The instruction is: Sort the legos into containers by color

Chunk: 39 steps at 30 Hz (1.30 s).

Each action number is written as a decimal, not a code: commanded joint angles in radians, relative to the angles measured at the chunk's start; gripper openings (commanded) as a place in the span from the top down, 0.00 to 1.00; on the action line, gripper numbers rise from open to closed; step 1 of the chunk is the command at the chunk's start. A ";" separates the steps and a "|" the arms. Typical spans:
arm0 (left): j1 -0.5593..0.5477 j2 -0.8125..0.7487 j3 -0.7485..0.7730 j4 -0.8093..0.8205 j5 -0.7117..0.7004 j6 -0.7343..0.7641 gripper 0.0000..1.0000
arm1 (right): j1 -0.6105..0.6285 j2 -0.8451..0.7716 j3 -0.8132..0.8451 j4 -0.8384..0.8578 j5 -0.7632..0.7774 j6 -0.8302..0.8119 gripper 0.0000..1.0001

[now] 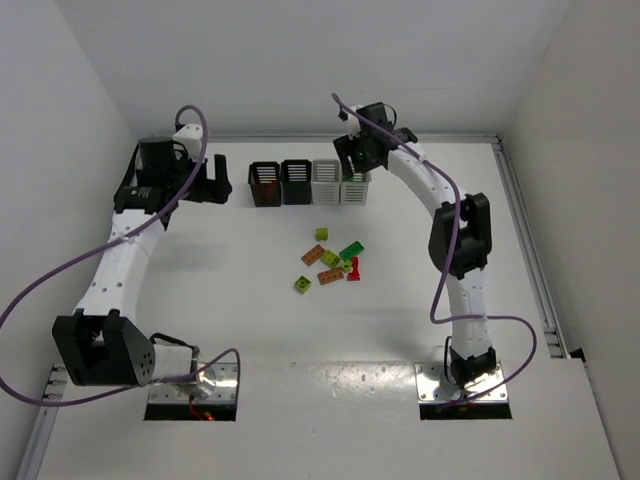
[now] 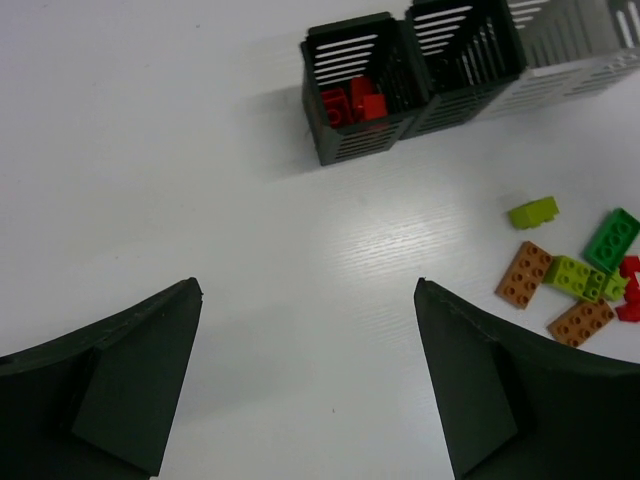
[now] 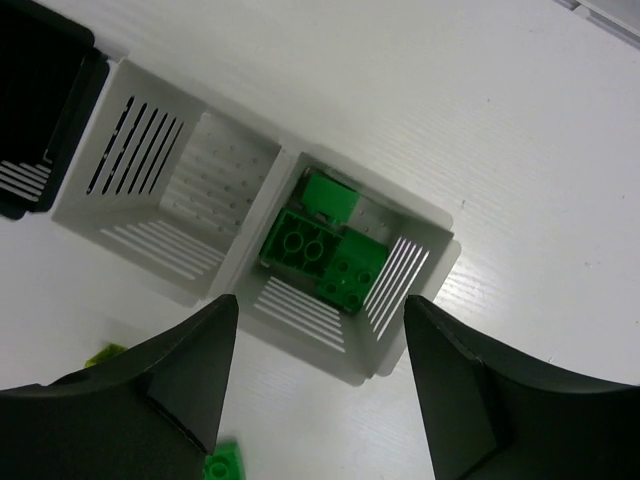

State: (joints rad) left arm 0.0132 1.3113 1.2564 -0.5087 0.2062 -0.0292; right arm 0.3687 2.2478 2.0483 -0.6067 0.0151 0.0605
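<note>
The left arm (image 1: pixel 115 260) is mounted at 7 o'clock in the top view. Its links run up toward 11 o'clock, and the wrist is turned so that the left end effector (image 1: pixel 218 182) points toward 3 o'clock. Its fingers (image 2: pixel 130 380) are spread wide and hold no load.

The right arm (image 1: pixel 462 270) is mounted at 5 o'clock. Its lower link runs toward 12 o'clock to an elbow at about 2 o'clock, and the forearm sweeps back toward 10 o'clock. The right end effector (image 1: pixel 352 160) sits near 12 o'clock and faces down at the tabletop. The wrist view shows its fingers parted, with no grip made.

The two arms are well apart.
</note>
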 commanded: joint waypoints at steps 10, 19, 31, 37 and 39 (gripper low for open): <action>-0.126 -0.124 -0.153 -0.014 0.205 0.210 0.09 | 0.004 -0.422 -0.466 0.048 -0.130 -0.039 0.32; -0.420 -0.112 -0.235 -0.034 0.157 0.230 0.17 | -0.005 -0.600 -0.845 0.057 -0.237 -0.081 0.36; -0.383 -0.096 -0.256 0.056 0.065 0.130 0.17 | 0.061 -0.636 -1.019 0.176 -0.307 0.099 0.46; -0.383 -0.118 -0.287 0.056 0.065 0.130 0.17 | 0.101 -0.565 -0.955 0.166 -0.297 0.110 0.46; -0.383 -0.118 -0.287 0.056 0.075 0.130 0.17 | 0.110 -0.541 -0.955 0.166 -0.271 0.119 0.46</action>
State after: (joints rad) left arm -0.3782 1.2263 0.9745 -0.4816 0.2794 0.1177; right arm 0.4595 1.6909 1.0527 -0.4702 -0.2691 0.1482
